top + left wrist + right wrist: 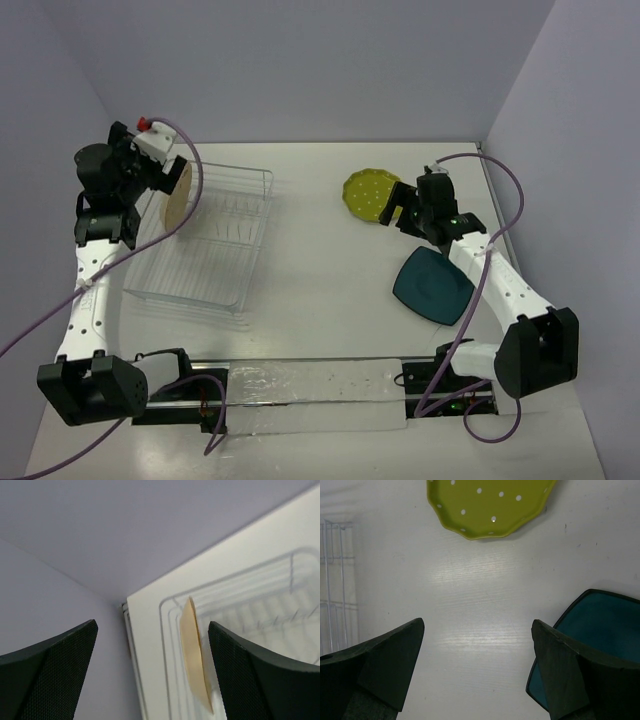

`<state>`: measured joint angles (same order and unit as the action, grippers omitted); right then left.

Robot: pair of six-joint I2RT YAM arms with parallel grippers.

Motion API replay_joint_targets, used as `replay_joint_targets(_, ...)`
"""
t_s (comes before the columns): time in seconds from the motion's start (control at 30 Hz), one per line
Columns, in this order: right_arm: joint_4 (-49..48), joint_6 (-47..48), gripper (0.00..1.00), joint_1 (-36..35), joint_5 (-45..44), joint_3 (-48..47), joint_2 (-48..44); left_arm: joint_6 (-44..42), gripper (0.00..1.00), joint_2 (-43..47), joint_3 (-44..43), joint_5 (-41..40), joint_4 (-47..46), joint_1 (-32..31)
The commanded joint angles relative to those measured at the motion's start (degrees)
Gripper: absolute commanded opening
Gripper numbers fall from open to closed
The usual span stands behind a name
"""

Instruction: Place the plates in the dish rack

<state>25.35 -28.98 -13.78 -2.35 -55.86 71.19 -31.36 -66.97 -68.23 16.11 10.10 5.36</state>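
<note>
1. Left gripper (pixel 152 625) jaws are parted; cream plate (pixel 192 650) is stood on edge at dish rack (pixel 259 230) far-left end.
2. Right gripper (pixel 477 622) jaws are parted; yellow-green dotted plate (pixel 367 194) and teal plate (pixel 432 285) are laid right of the rack.

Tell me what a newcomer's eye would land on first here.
A cream plate stands on edge at the far left end of the clear dish rack. Right of the rack, a yellow-green dotted plate and a dark teal plate lie flat on the white table.

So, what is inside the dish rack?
One cream plate, on edge at the left end of the dish rack; other slots look bare. The left gripper covers where its lower edge sits.
</note>
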Motion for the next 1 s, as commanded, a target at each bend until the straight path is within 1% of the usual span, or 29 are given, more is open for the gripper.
replay_joint_targets(0.0,0.58,-2.04,0.96,2.01,-1.43,-2.85,3.16,27.47,0.99,-6.57,-15.86,5.15,0.07,-0.71)
replay_joint_targets(0.03,1.43,-2.43,0.97,2.59,-1.95,-3.89,5.17,32.94,0.99,-8.09,-20.94,5.16,1.45,-1.42)
replay_joint_targets(0.1,3.17,-3.51,0.97,3.74,-3.16,-6.97,8.41,41.79,0.99,-12.85,-27.79,5.09,4.14,-2.44)
replay_joint_targets(0.13,3.95,-3.87,0.97,4.26,-3.69,-8.65,10.13,44.81,0.99,-14.18,-29.72,5.65,4.41,-3.13)
replay_joint_targets(0.2,5.21,-4.73,0.97,5.74,-4.47,-11.95,14.65,46.17,0.99,-16.13,-30.11,5.44,2.53,-7.24)
replay_joint_targets(0.27,5.61,-4.45,0.97,6.15,-5.18,-15.46,19.46,45.75,0.99,-16.98,-29.39,-1.38,0.35,-12.92)
replay_joint_targets(0.33,6.21,-4.36,0.96,6.49,-5.70,-18.16,23.02,45.07,0.99,-17.15,-28.86,-4.09,-0.40,-16.53)
replay_joint_targets(0.47,6.02,-4.68,0.96,8.29,-3.72,-21.63,28.70,46.11,0.99,-17.99,-29.77,-7.07,1.94,-17.74)
replay_joint_targets(0.57,6.47,-4.77,0.96,9.39,-1.97,-24.92,32.36,44.28,0.99,-17.21,-26.94,-9.43,2.53,-18.40)
replay_joint_targets(0.67,6.74,-5.08,0.95,9.76,-2.03,-27.47,36.17,42.13,0.99,-16.17,-24.42,-11.32,1.81,-20.34)
replay_joint_targets(0.77,7.90,-5.21,0.90,9.98,-1.66,-31.72,41.96,40.10,0.99,-16.34,-22.76,-14.78,2.08,-24.32)
replay_joint_targets(0.87,8.61,-5.42,0.84,10.09,-0.82,-34.95,44.99,39.14,0.99,-17.49,-21.99,-14.62,2.33,-26.44)
replay_joint_targets(0.97,9.72,-6.22,0.76,10.09,0.05,-37.50,48.12,39.34,0.99,-18.83,-21.69,-15.01,1.76,-28.44)
